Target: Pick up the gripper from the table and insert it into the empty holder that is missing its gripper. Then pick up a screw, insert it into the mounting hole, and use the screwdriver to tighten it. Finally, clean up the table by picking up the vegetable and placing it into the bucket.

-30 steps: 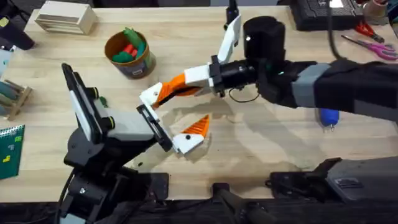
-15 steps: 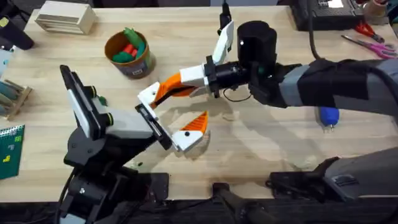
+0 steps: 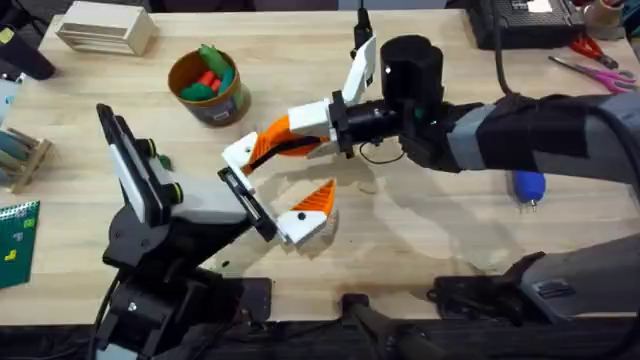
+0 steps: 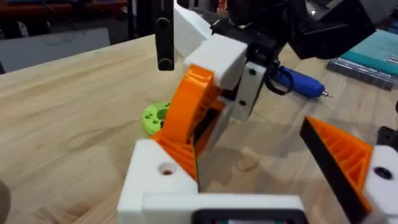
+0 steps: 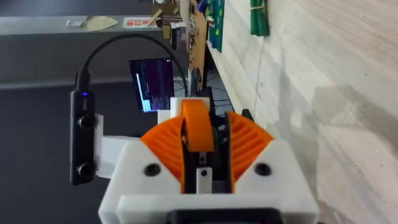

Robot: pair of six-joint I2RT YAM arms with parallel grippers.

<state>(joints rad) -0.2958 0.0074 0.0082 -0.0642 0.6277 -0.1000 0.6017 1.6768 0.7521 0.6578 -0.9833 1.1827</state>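
My left gripper (image 3: 283, 180) stands open over the table's middle. One finger is the bare white holder (image 3: 240, 153), the other carries an orange tip (image 3: 318, 198). My right gripper (image 3: 275, 140) reaches in from the right, shut on the small orange gripper wedge (image 5: 196, 124). In the left wrist view the wedge (image 4: 186, 109) rests against the holder (image 4: 158, 177), whose mounting hole shows. The blue screwdriver (image 3: 528, 187) lies on the table at the right. The bucket (image 3: 208, 90) at the back left holds green and red vegetable pieces.
A flat green ring (image 4: 155, 117) lies on the table just beyond the joined fingers. Red-handled scissors (image 3: 597, 72) lie at the far right edge. A cream box (image 3: 103, 28) stands at the back left. Bare wood lies in front of the right arm.
My right gripper has shifted slightly left and back with the orange wedge, keeping it against the left gripper's white finger. The left arm has barely moved.
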